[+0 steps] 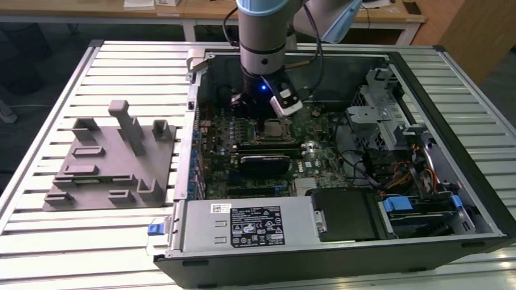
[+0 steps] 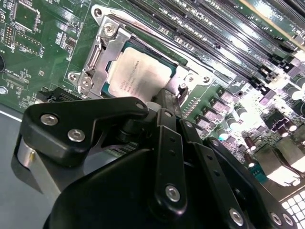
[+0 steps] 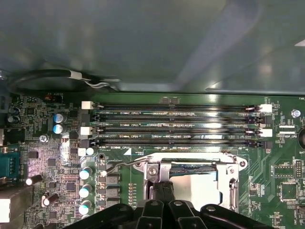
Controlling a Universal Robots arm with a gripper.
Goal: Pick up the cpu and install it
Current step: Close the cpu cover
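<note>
The cpu (image 2: 138, 71) is lying flat in the socket (image 2: 102, 47), seemingly seated; the gripper (image 2: 165, 95) is hovering at its edge, fingers pressed together, gripping nothing

Exterior view overlooks the case (image 1: 322, 269); close wrist views share the socket (image 2: 100, 52).

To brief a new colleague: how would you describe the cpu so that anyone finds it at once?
Look inside the open computer case, at the green motherboard. Beside the long black memory slots sits a metal frame, close to the hand. The cpu is the flat silvery square within it, unlike the dark chips around.
</note>
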